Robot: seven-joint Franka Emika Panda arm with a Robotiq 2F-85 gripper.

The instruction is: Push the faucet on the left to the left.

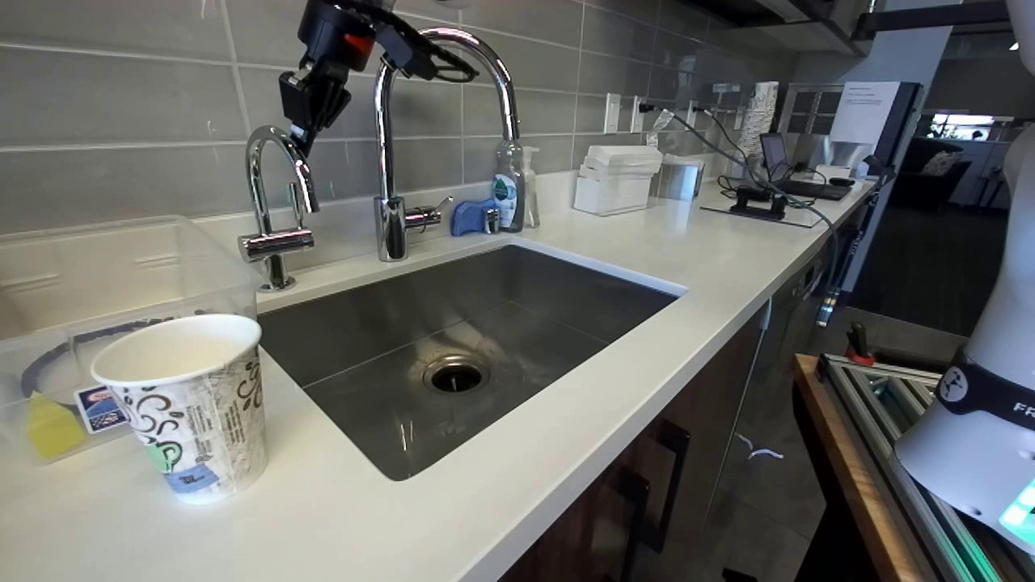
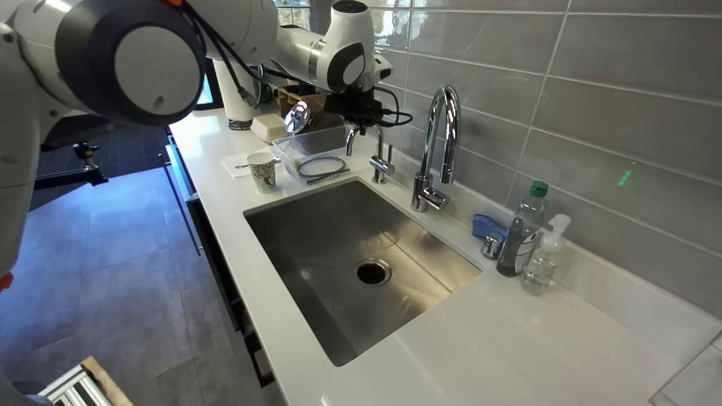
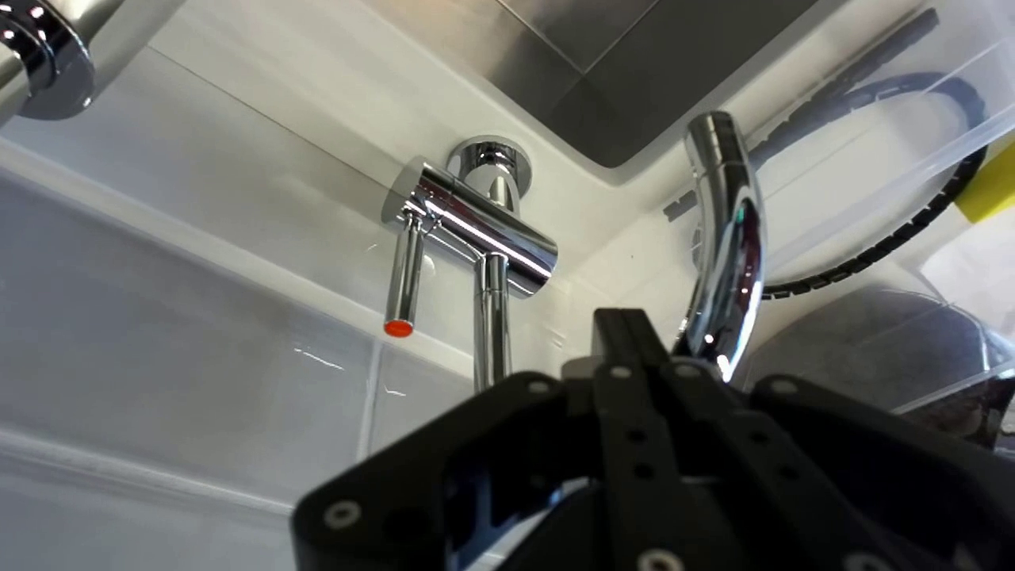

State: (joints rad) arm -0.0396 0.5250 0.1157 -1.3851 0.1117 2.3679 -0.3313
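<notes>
Wrist view: jaws closed, just beside the faucet (image 3: 507,244); whether they touch its spout (image 3: 733,230), I cannot tell.

The white arm (image 2: 248,28) has black cables (image 2: 221,51). In an exterior view, at right, its black band (image 1: 982,398) has white letters (image 1: 1024,409). Round screws (image 3: 342,515) dot the black gripper (image 3: 622,321).
</notes>
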